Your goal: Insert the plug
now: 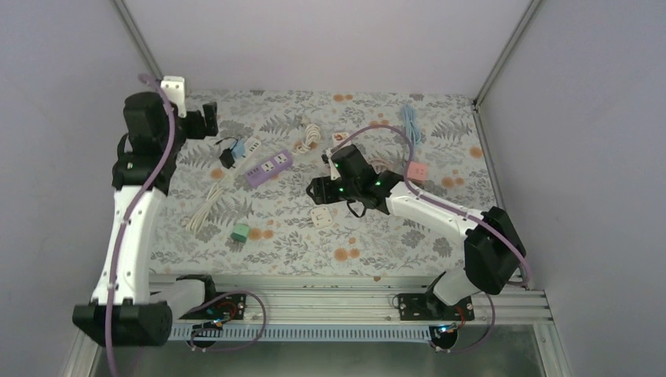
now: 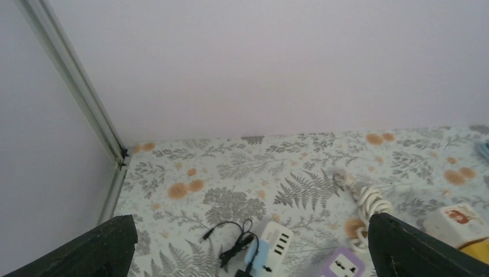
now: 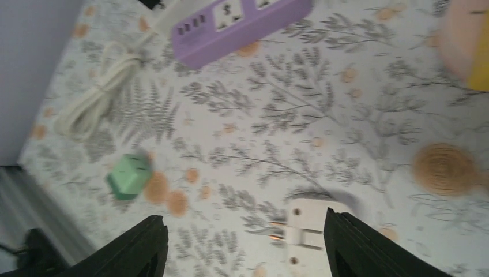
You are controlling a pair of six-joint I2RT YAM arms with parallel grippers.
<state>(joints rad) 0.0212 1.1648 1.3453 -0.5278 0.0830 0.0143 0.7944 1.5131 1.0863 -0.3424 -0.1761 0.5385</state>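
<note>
A white, squarish plug [image 3: 303,228] with rounded corners is seen lying flat on the fern-patterned table [image 3: 323,115], coppery metal prongs projecting from one end; in the right wrist view the prongs are pointed toward nine o'clock, the long axis being laid from nine to three; in the top view it is found at six o'clock of the right gripper [image 3: 245,242], near the table's middle and well apart from the purple power strip [image 3: 242,23]; marks printed beside the strip's sockets are too blurred to be read; the right gripper's fingers are spread wide above the plug, nothing being gripped; the left gripper [image 2: 251,225] is likewise spread wide, nothing being held.
</note>
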